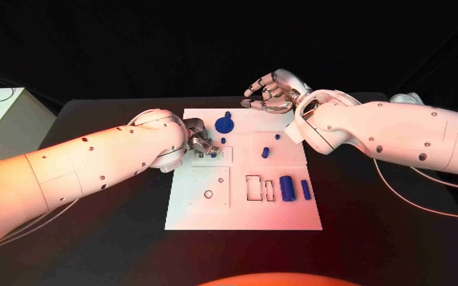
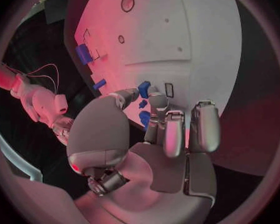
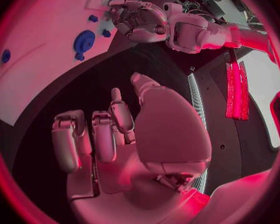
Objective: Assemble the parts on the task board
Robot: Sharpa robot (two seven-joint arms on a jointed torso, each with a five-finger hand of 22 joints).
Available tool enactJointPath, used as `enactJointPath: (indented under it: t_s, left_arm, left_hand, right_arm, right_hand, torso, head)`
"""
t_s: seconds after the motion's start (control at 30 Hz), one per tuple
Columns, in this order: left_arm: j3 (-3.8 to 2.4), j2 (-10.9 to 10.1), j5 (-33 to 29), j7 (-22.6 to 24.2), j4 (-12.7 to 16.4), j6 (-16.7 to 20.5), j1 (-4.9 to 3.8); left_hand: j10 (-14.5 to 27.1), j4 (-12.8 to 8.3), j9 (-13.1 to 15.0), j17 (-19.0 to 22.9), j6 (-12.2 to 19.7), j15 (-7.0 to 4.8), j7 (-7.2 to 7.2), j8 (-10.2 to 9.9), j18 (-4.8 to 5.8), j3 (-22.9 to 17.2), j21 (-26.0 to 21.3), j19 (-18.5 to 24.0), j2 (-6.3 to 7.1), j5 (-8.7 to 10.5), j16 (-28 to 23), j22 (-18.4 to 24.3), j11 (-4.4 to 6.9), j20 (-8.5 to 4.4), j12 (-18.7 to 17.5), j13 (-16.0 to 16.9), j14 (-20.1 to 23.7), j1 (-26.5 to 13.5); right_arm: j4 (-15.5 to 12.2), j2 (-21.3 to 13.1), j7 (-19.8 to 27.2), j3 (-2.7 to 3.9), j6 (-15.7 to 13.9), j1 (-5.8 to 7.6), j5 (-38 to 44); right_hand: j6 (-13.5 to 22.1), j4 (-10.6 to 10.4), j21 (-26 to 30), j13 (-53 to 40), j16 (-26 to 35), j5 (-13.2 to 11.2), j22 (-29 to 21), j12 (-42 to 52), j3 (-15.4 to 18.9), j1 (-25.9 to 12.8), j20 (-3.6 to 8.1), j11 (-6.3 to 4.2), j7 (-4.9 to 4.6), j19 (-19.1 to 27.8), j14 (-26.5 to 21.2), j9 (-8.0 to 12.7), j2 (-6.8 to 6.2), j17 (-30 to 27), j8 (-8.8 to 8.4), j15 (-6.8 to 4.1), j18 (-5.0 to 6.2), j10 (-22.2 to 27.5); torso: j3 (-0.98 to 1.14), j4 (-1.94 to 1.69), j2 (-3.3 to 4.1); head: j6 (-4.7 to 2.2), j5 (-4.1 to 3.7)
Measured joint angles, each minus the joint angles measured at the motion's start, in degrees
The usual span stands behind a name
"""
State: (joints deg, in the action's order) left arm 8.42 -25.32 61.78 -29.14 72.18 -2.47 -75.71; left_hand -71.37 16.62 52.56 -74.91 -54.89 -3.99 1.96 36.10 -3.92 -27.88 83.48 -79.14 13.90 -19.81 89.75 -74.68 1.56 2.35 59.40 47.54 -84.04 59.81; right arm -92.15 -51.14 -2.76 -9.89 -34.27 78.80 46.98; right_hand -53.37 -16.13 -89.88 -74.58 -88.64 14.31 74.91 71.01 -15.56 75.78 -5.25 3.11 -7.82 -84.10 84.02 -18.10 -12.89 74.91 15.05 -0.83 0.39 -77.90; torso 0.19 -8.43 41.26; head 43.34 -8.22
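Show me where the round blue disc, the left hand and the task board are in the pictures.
round blue disc point(image 1: 224, 124): head view, centre of its flat face.
left hand point(image 1: 198, 138): head view, middle of the silver fingers.
task board point(image 1: 243, 216): head view, bare white area near its front edge.

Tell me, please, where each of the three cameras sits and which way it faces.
Head view: from the robot's head, down on the task board, both arms reaching in.
Left wrist view: behind the left hand, facing the board's small blue parts.
Right wrist view: behind the right hand, over the table beside the board.
Shared: the round blue part.
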Motion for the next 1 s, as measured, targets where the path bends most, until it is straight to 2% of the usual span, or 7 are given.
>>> enactJointPath:
  t_s: [0.07, 0.23, 0.53, 0.63, 0.77, 1.0]
  left_arm:
    - [0.0, -0.08, 0.0, 0.0, 0.0, 0.06, 0.0]
    - [0.01, -0.18, 0.01, 0.0, -0.02, 0.27, 0.02]
    - [0.0, -0.89, 0.05, -0.02, 0.31, 0.89, 0.04]
    - [-0.21, -1.47, 0.05, -0.03, 0.88, 1.19, 0.07]
    - [-0.92, -2.26, -0.22, -0.04, 1.84, 1.63, 0.09]
    - [-3.23, -3.4, -1.5, -0.04, 3.73, 2.2, 0.08]
  left_hand:
    - [0.0, 0.12, -0.03, 0.0, 0.0, 0.0, 0.0, -0.05, -0.01, 0.67, 0.0, 0.0, -0.14, 0.16, 0.0, 0.0, 0.0, 0.0, 0.0, 0.08, 0.0, -0.37]
    - [0.0, 0.13, -0.03, 0.0, -0.2, 0.0, 0.2, -0.31, 0.0, 2.39, 0.0, 0.0, -0.55, 2.49, 0.0, -0.09, 0.0, 0.0, 0.0, 0.2, 0.0, -0.78]
    - [0.0, 0.21, -0.03, 0.0, -0.2, 0.01, 0.2, -0.31, -0.01, 3.28, 0.0, 0.0, -0.87, 3.62, 0.0, -0.08, -0.01, 0.0, 0.03, 0.28, 0.0, -1.1]
    - [0.0, 0.21, -0.03, 0.0, -0.2, 0.01, 0.2, -0.31, 0.0, 3.55, 0.0, 0.0, -1.08, 3.83, 0.0, -0.09, -0.01, 0.0, 0.23, 0.34, 0.0, -1.3]
    - [0.0, 0.22, -0.03, 0.0, -0.2, 0.01, 0.2, -0.31, 0.0, 3.55, 0.0, 0.0, -1.07, 3.83, 0.0, -0.09, -0.01, 0.0, 0.23, 0.33, 0.0, -1.3]
    - [0.0, 0.06, -0.03, 0.0, -0.2, 0.01, 0.19, -0.31, 0.0, 3.7, 0.0, 0.0, -1.08, 3.83, 0.0, -0.08, -0.01, 0.01, 0.23, 0.4, 0.0, -1.3]
  right_arm:
    - [0.0, 0.0, 0.0, 0.0, 0.0, 0.0, 0.0]
    - [0.0, -0.01, 0.01, 0.0, 0.0, 0.0, 0.0]
    - [0.01, -0.04, 0.02, 0.0, 0.0, -0.01, 0.01]
    - [0.04, -0.06, 0.03, 0.0, 0.0, -0.03, 0.01]
    - [0.07, -0.06, 0.04, 0.0, 0.0, -0.08, 0.01]
    - [0.28, -0.01, 0.06, 0.0, 0.0, -0.23, -0.01]
  right_hand:
    - [0.0, 0.0, 0.0, 0.0, 0.0, 0.0, 0.0, 0.0, 0.0, 0.0, 0.0, 0.0, 0.0, 0.0, 0.0, 0.0, 0.0, 0.0, 0.0, 0.0, 0.0, 0.0]
    - [0.0, 0.0, 0.0, 0.0, 0.0, 0.0, -0.01, 0.0, 0.0, 0.0, 0.0, 0.0, 0.0, 0.0, 0.0, -0.01, 0.0, 0.0, 0.0, 0.0, 0.0, 0.0]
    - [0.0, -0.15, 0.0, 0.08, 0.0, 0.0, -0.01, 0.0, 0.15, -0.2, 0.0, 0.0, 0.0, 0.0, 0.0, -0.06, 0.0, 0.0, 0.0, 0.0, 0.0, 0.0]
    - [0.0, -0.15, 0.0, 0.09, 0.0, 0.0, -0.01, 0.0, 0.15, -0.47, 0.0, 0.0, 0.0, 0.0, 0.0, -0.06, 0.01, 0.0, 0.0, 0.0, 0.0, 0.0]
    - [0.0, -0.15, 0.0, 0.09, 0.0, 0.0, 0.04, 0.0, 0.15, -0.47, 0.0, 0.0, 0.0, 0.0, 0.0, -0.06, 0.01, 0.0, 0.0, 0.0, 0.0, 0.0]
    - [0.0, -0.14, 0.0, 0.08, 0.0, 0.0, 0.03, 0.0, 0.15, -0.47, 0.0, 0.0, 0.0, 0.0, 0.0, -0.06, 0.01, 0.0, 0.23, 0.0, 0.0, 0.0]
  torso:
    - [0.0, 0.01, -0.01]
    - [0.0, 0.01, -0.01]
    - [-0.02, 0.01, -0.01]
    - [-0.03, 0.01, -0.01]
    - [-0.05, -0.01, -0.02]
    - [-0.05, -0.01, -0.05]
  head:
    - [-0.06, -0.03]
    - [-0.14, -0.03]
    - [-0.24, -0.05]
    - [-0.31, -0.05]
    - [-0.44, -0.11]
    - [-0.85, -0.13]
